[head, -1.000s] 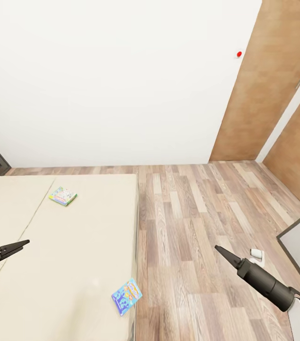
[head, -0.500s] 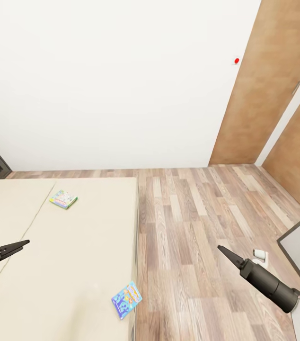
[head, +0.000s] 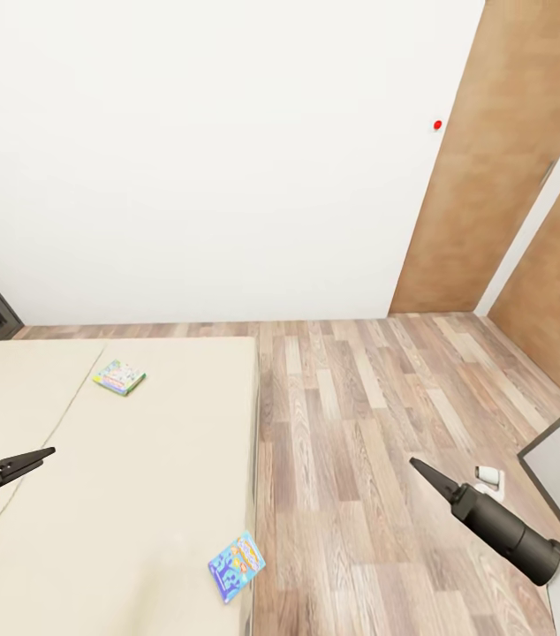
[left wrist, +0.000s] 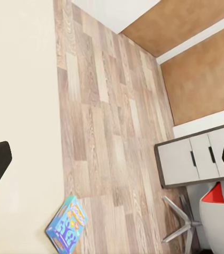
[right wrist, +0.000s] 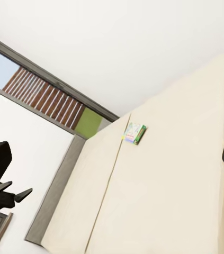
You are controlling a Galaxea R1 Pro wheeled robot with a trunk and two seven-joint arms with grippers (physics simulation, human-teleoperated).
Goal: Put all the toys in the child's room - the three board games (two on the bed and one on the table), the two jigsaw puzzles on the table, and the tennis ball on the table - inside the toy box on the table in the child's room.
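Closing on bed (head: 139, 459): 2 board games lie there, blue one (head: 236, 565) at near edge, green-edged one (head: 119, 376) farther in. Left pincer (head: 37, 459) and right pincer (head: 423, 471) both wide, holding nothing. Take blue first; slide finger under overhanging edge.

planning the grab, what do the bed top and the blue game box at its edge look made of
Bed: looks like matte beige fabric, uniform and dull, with one thin seam line. Blue game box: seemingly printed cardboard, flat and thin with colourful lettering; its finish is hard to tell in this render.
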